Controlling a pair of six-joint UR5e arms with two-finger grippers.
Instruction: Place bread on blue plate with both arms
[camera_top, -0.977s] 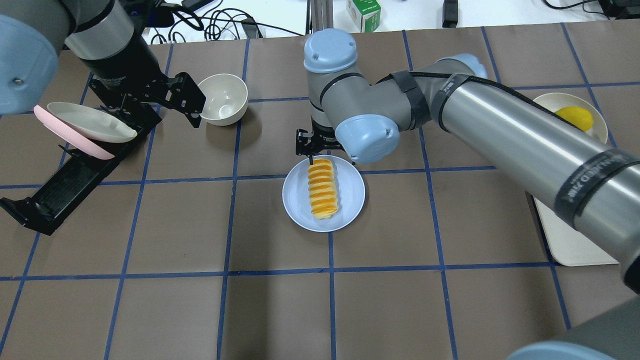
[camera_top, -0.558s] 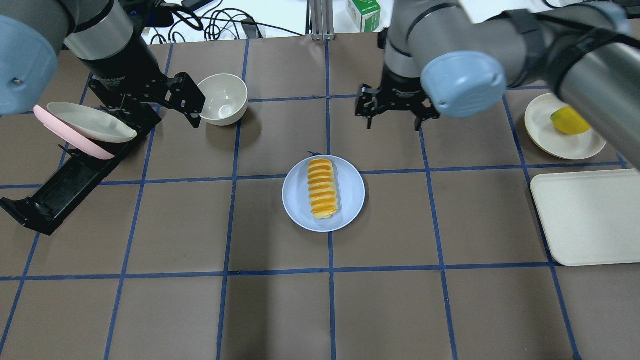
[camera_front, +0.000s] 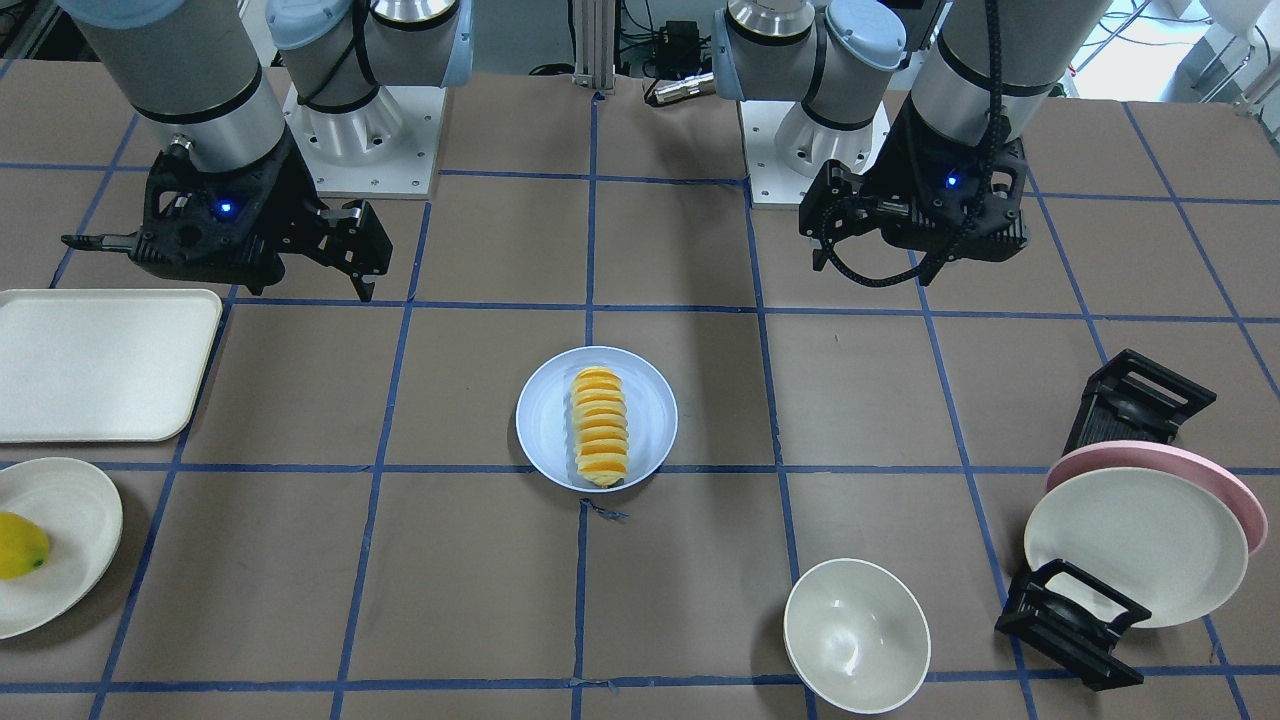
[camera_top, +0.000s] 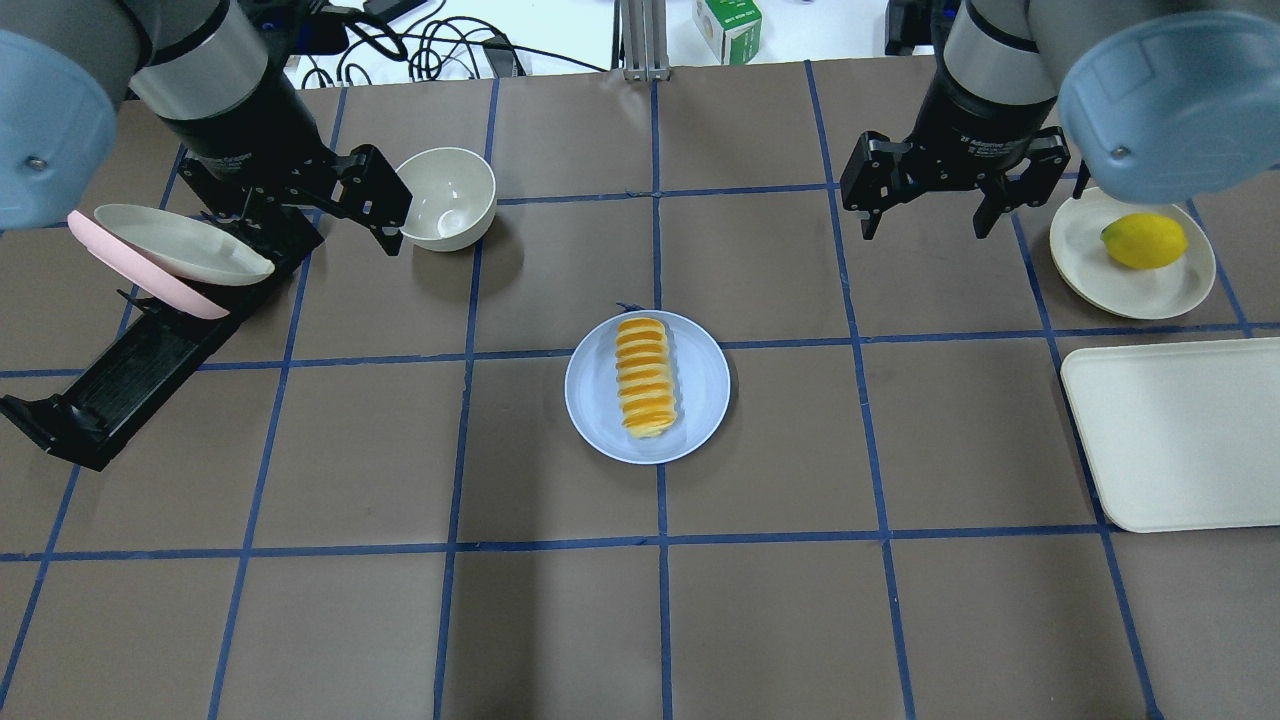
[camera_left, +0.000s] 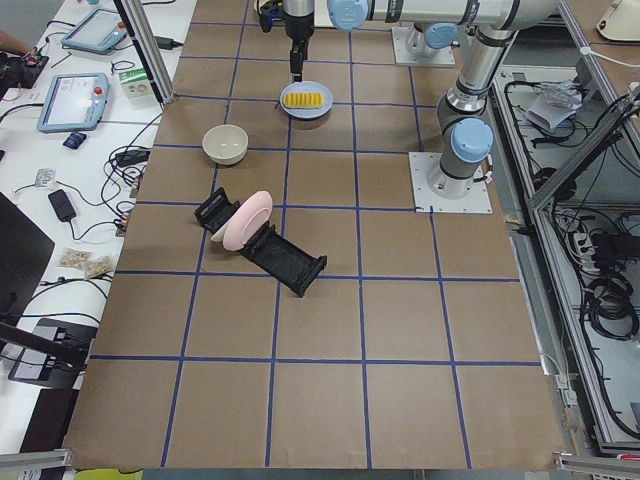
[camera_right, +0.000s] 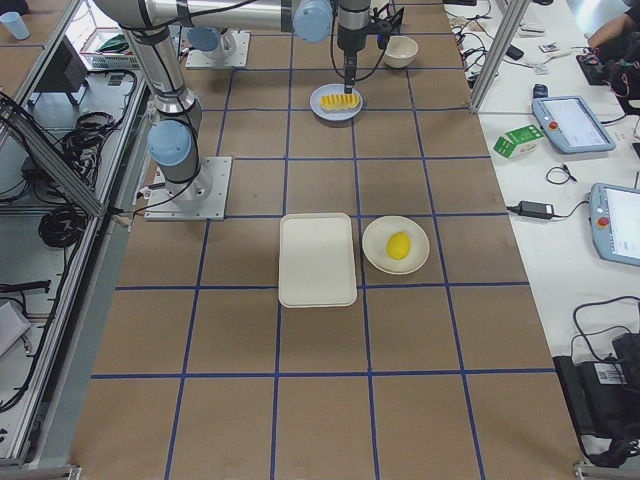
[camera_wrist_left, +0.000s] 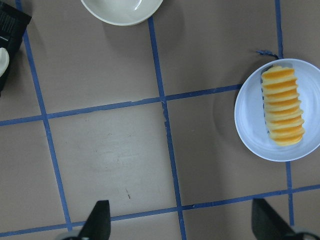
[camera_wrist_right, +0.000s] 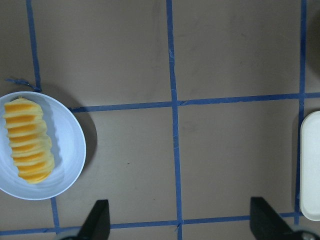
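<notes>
With left hand (camera_wrist_left: 185, 226) and right hand (camera_top: 925, 218) both wide, empty, well apart from bread (camera_top: 645, 377) lying on blue plate (camera_top: 703, 398) mid-bench, park high, clear of white bowl (camera_top: 447, 198).

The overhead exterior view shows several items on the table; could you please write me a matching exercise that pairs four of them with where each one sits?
Things:
1. bread
2. yellow fruit
3. pink plate
4. white bowl

Places:
A. propped in the black rack
B. lying on the blue plate
C. standing directly on the table
D. resting on a cream plate

Pairs: 1-B, 2-D, 3-A, 4-C
</notes>
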